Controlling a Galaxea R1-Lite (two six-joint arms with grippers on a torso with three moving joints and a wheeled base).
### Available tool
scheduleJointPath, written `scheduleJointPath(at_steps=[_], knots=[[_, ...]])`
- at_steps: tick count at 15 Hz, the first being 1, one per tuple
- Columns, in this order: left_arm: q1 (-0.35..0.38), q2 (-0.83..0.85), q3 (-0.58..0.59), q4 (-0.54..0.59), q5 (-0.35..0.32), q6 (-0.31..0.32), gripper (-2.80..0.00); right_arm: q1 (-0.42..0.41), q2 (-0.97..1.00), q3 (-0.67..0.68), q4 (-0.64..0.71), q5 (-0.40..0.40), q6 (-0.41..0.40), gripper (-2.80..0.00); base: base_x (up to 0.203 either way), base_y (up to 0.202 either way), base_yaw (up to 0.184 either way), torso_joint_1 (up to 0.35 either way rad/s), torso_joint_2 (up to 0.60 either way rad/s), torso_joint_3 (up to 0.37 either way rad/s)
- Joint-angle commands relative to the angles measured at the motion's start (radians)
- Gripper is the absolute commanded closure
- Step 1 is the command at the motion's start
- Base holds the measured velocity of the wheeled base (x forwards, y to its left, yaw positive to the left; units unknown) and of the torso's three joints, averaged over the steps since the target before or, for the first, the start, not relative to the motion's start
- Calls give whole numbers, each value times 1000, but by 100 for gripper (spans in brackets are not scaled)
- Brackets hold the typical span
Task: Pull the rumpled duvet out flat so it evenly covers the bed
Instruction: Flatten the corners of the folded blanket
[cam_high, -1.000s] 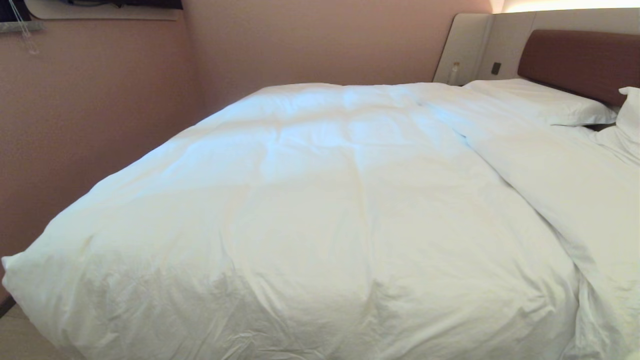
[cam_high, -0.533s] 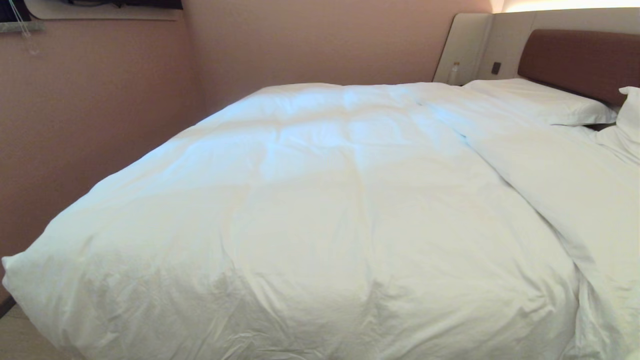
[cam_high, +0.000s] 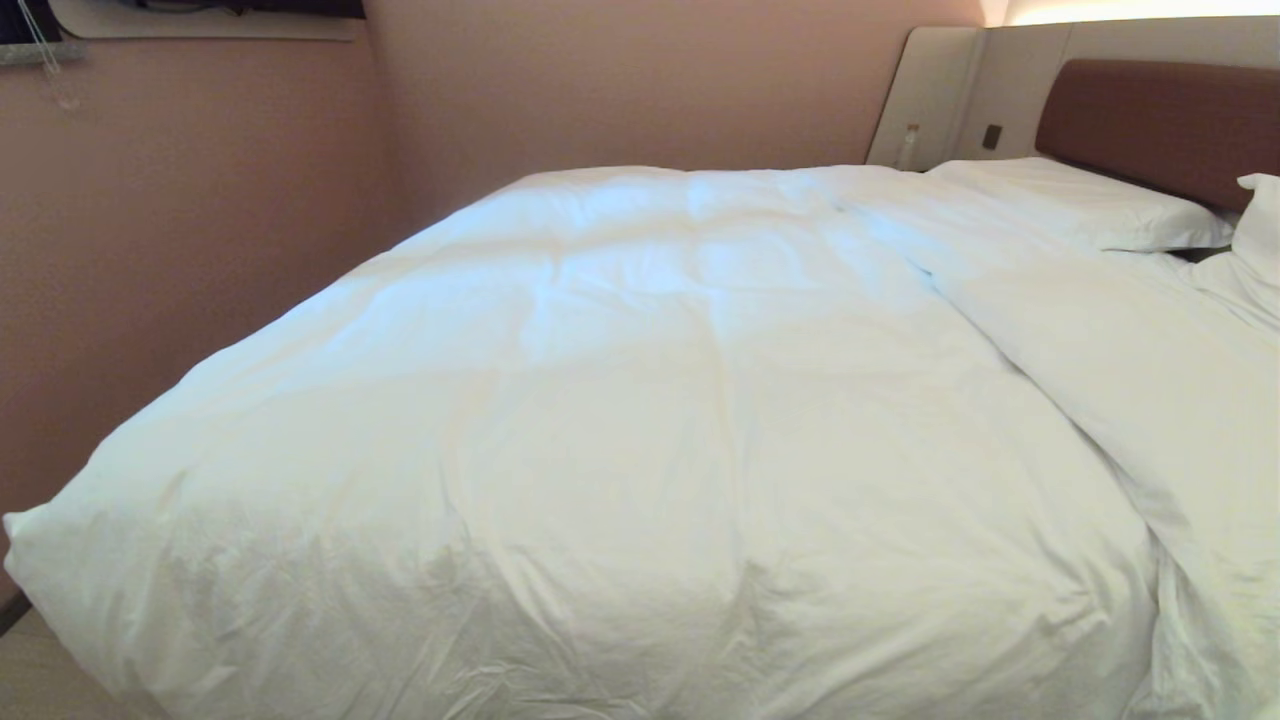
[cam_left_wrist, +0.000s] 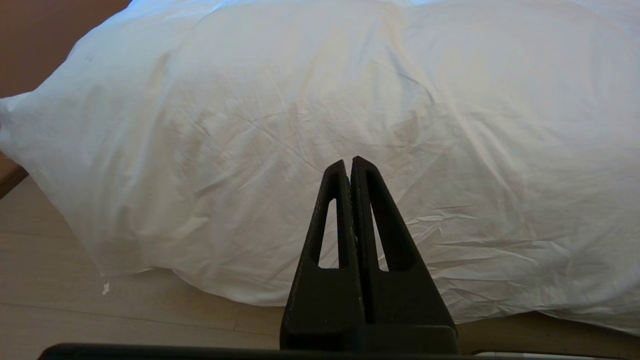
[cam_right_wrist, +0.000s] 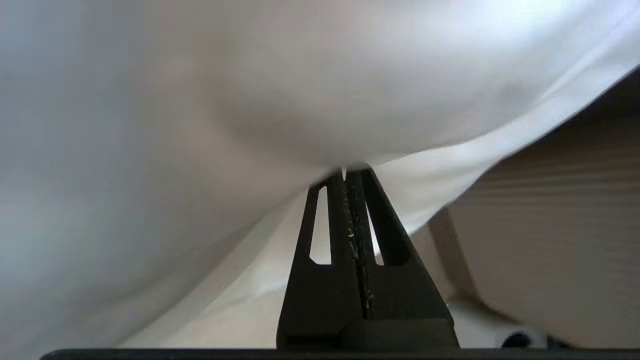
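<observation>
Duvet (cam_high: 640, 450) fills most of head view, puffy and creased, draped over bed (cam_high: 1160, 120), near edge hanging toward floor (cam_left_wrist: 60, 300). Pillow (cam_high: 1080, 200) upper right by headboard. Left gripper (cam_left_wrist: 351, 162) pressed together, empty, facing duvet edge. Right gripper (cam_right_wrist: 350, 172) pressed together, tips against white fabric; pinch unclear.

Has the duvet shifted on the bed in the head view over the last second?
No. The duvet lies the same against the brown headboard and the pillow.
</observation>
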Motion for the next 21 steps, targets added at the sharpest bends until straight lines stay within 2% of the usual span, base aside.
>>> scheduleJointPath(at_steps=[1,3,7,10,14,18,21], knots=[[-1,0,0,0,1,-1,0,7,58,-61,-3,-5,8,0,0,0,0,0,0,0],[-1,0,0,0,1,-1,0,11,140,-163,19,-64,18,0,0,0,0,0,0,0],[0,0,0,0,1,-1,0,13,170,-257,221,-114,11,0,0,0,0,0,0,0],[-1,0,0,0,1,-1,0,19,163,-265,298,-247,-17,0,0,0,0,0,0,0],[-1,0,0,0,1,-1,0,21,164,-294,368,-340,-16,0,0,0,0,0,0,0],[0,0,0,0,1,-1,0,20,170,-365,466,-372,-12,0,0,0,0,0,0,0],[-1,0,0,0,1,-1,0,11,99,-346,555,-314,-14,0,0,0,0,0,0,0]])
